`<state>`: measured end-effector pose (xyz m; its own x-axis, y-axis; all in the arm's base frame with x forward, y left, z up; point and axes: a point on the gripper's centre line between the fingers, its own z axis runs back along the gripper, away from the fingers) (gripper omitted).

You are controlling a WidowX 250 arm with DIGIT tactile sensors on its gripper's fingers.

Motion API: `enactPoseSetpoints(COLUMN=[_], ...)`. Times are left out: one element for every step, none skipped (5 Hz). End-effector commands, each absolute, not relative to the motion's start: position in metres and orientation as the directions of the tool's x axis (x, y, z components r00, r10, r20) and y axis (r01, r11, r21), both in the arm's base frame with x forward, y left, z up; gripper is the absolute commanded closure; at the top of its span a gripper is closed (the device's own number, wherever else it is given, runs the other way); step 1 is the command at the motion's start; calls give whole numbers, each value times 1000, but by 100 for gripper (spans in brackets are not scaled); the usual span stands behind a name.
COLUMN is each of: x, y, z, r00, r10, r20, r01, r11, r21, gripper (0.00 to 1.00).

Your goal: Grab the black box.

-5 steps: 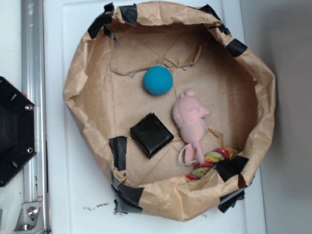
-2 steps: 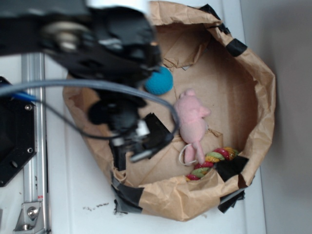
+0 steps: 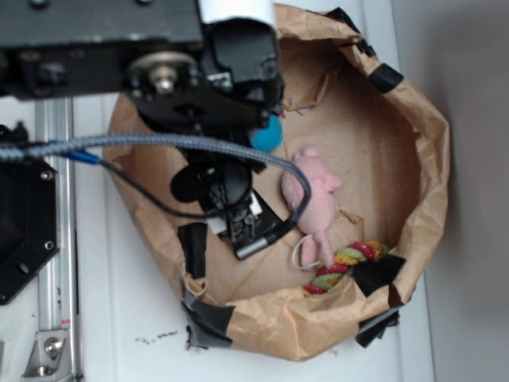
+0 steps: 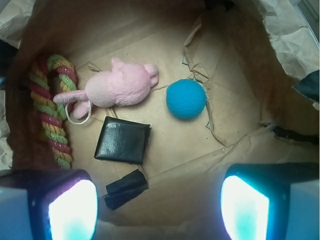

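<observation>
glossy black box (image 4: 123, 140), flat and square with rounded edges, lying just below pink plush (image 4: 116, 89). end effector (image 4: 159, 207) spread wide, holding nothing.

Arm: I am reaching my arm (image 3: 119, 40) in from the upper left of the exterior view, the black body crossing the top of the frame.
Wrist: I am pointing my wrist downward, with a braided cable (image 3: 159, 143) looping across it.
Gripper: I am holding my gripper (image 4: 157, 202) with the jaws spread wide apart, nothing between them.
Fingers: I am showing both fingers (image 4: 72, 210) at the bottom corners of the wrist view, their pads glowing pale and touching nothing.
</observation>
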<state>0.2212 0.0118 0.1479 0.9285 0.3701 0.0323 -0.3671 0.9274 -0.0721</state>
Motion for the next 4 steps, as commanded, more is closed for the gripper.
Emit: enactPoseSetpoints(x=[222, 243, 254, 257], y=[22, 12, -4, -12], z=[154, 109, 75, 52], r00=[919, 890, 893, 899], r10=[388, 454, 449, 438], r20=[63, 41, 37, 14], r01=[-383, -439, -440, -433], r11=[920, 877, 887, 892], r21=[-81, -195, -141, -130], gripper=[0, 0, 0, 0])
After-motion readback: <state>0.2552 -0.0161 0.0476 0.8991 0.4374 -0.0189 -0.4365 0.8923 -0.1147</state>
